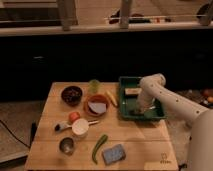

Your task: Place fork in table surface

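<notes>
My gripper (138, 107) hangs from the white arm (165, 97), which reaches in from the right. It is lowered into the green tray (125, 112) at the tabletop's right side, over the tray's middle. I cannot make out the silver fork; where the gripper meets the tray floor is dark and hidden by the wrist. The light-wood table surface (145, 145) spreads to the left of and in front of the tray, with a small dark mark (162, 160) at its front right corner.
A tan block (132, 92) lies at the tray's back. On the table are a dark bowl (71, 94), green cup (94, 86), orange plate (97, 105), white cup (80, 127), metal cup (66, 145), green vegetable (99, 146) and blue sponge (114, 153).
</notes>
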Available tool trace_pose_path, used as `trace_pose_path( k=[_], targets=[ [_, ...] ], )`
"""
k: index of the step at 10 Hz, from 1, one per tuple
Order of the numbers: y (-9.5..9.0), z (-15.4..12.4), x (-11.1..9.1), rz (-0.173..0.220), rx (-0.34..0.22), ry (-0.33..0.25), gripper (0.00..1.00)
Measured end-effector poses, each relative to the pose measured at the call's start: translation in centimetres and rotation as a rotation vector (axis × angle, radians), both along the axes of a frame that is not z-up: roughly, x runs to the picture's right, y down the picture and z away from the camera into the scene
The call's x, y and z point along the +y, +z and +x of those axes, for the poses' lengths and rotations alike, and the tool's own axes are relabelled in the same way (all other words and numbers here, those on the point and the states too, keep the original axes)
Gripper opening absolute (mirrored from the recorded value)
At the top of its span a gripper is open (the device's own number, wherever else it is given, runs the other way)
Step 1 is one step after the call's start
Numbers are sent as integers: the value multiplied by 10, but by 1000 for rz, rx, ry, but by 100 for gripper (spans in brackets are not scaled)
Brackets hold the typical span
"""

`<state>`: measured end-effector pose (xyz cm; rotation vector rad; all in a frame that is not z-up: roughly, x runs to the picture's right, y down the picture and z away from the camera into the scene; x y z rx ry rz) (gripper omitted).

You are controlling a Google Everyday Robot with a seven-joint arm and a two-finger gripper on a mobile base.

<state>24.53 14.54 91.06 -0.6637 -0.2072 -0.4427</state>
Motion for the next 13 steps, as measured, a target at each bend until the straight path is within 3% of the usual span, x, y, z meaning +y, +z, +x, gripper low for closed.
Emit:
trace_pose_path(
  k=[7,9,13],
  targets=[
    [-2,4,4,-4,-5,0,0],
    [-12,11,-1,19,6,-5,0],
    [-36,9,-31,90,-2,-16,0]
  ],
)
